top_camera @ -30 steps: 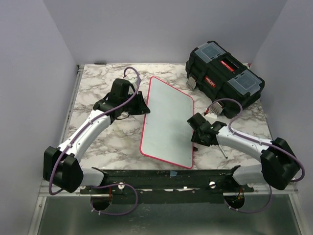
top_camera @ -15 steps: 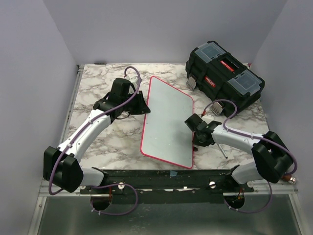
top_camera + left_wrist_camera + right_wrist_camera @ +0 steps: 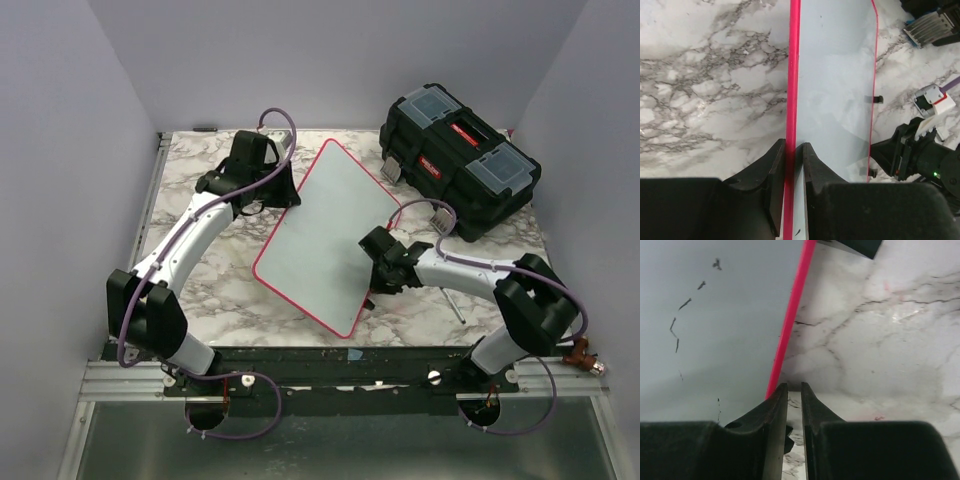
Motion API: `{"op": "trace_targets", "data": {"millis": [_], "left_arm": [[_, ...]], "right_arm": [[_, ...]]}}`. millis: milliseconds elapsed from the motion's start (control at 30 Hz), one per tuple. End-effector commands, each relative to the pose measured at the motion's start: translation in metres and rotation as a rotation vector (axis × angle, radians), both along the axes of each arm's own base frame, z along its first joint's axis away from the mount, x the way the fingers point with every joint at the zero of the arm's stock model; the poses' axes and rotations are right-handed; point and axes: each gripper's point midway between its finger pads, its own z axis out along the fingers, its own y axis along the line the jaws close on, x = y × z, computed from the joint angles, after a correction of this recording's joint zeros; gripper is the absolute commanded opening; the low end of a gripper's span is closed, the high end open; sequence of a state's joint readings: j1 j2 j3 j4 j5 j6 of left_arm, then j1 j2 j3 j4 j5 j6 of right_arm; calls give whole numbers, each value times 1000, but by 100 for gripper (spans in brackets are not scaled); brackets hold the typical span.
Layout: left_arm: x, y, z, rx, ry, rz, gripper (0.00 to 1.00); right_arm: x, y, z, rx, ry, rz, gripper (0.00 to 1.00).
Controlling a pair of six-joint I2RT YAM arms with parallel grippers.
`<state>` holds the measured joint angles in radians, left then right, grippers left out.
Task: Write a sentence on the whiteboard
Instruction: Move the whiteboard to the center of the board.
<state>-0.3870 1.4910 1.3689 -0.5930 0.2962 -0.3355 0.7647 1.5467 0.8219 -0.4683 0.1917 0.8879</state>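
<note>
The board (image 3: 320,230) now lies swung toward the toolbox (image 3: 460,160), still unwritten: left fingers (image 3: 772,170) clamp its rim, right fingers (image 3: 775,410) nearly together at its edge, grip unclear.

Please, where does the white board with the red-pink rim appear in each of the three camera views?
Top external: the flat white whiteboard with red-pink rim lies centre, askew, between the arms.
Left wrist: the whiteboard fills centre and right; the left jaws clamp its rim.
Right wrist: the whiteboard fills the upper left; its rim runs down to the right jaws.
Shared landmark: the grey-veined marble tabletop beside it.
</note>
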Motion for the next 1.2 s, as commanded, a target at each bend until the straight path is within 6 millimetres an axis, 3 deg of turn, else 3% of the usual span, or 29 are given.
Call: {"op": "trace_targets", "data": {"millis": [0, 333, 733, 833, 1167], "left_arm": [[7, 0, -14, 52, 36, -84, 0], [38, -2, -19, 99, 57, -150, 0], [84, 4, -4, 74, 34, -172, 0], [90, 6, -7, 88, 40, -163, 0], [90, 10, -16, 86, -1, -145, 7]], "right_arm": [[-2, 57, -9, 142, 40, 63, 21], [11, 111, -7, 230, 47, 105, 21], [50, 160, 0, 281, 8, 122, 21], [50, 156, -2, 256, 13, 121, 21], [31, 102, 2, 107, -17, 122, 26]]}}
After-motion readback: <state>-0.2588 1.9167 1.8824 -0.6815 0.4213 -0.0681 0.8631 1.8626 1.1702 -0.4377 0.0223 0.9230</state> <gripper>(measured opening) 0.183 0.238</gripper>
